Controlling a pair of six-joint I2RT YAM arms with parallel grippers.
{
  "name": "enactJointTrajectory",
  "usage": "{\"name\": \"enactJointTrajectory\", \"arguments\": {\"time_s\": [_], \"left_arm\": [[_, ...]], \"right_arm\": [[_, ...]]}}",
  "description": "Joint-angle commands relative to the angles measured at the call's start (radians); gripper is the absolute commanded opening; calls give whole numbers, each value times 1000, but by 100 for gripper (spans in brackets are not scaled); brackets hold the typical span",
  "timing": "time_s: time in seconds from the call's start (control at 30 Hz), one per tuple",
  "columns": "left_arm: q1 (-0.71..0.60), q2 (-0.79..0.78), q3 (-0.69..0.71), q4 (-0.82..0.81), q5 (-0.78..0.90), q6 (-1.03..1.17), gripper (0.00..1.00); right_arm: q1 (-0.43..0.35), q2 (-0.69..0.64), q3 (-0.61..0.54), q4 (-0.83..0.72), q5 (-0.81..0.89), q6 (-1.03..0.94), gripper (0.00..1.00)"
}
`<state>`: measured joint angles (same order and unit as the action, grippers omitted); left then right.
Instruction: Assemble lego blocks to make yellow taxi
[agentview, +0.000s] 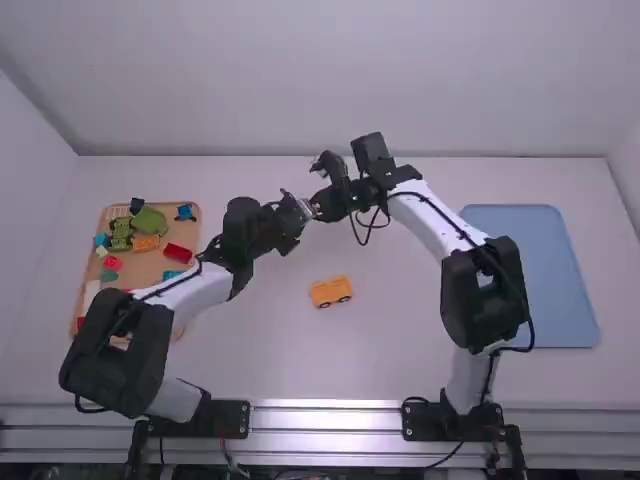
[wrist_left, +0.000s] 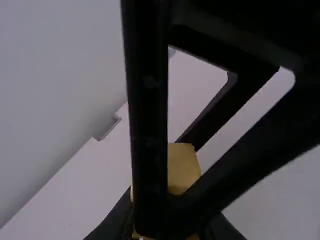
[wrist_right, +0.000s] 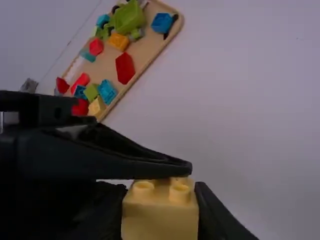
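Note:
In the high view my left gripper (agentview: 303, 209) and my right gripper (agentview: 319, 207) meet above the table's far middle. The right wrist view has a yellow block (wrist_right: 160, 220) with studs, held between the fingers of my right gripper (wrist_right: 159, 195); a finger of the other gripper lies across its far side. In the left wrist view my left gripper (wrist_left: 172, 214) is closed around yellow block material (wrist_left: 182, 167), partly covered by the right gripper's black fingers. An orange-yellow car piece with dark wheels (agentview: 331, 291) rests on the table, nearer the arm bases.
At the left stands a tan tray (agentview: 196, 228) of loose pieces: a green body (agentview: 150, 221), an orange block (agentview: 145, 243), a red piece (agentview: 178, 252) and several others. A blue tray (agentview: 530, 280) lies at the right, beside the right arm.

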<state>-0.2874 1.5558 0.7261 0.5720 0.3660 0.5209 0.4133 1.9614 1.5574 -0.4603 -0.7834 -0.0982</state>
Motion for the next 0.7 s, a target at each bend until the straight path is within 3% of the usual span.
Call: {"name": "enactJointTrajectory", "arguments": {"time_s": [0.0, 0.07, 0.1, 0.13, 0.3, 0.53, 0.67], "left_arm": [[-8, 12, 2, 29, 11, -13, 28], [-10, 12, 2, 47, 11, -32, 61], [-7, 12, 2, 57, 11, -58, 86], [-3, 12, 2, 66, 15, -88, 100], [41, -13, 29, 10, 209, -188, 99], [216, -32, 192, -352, 733, -70, 99], [233, -20, 245, -475, 819, -6, 99]], "right_arm": [[18, -13, 20, -12, -56, -22, 22], [19, -13, 20, -12, -53, -23, 19], [20, -13, 20, -11, -45, -30, 17], [18, -13, 22, -14, -41, -52, 16], [5, -13, 72, -96, 35, -182, 15], [5, -13, 224, -335, 50, -545, 14], [5, -13, 273, -435, 11, -718, 14]]}}
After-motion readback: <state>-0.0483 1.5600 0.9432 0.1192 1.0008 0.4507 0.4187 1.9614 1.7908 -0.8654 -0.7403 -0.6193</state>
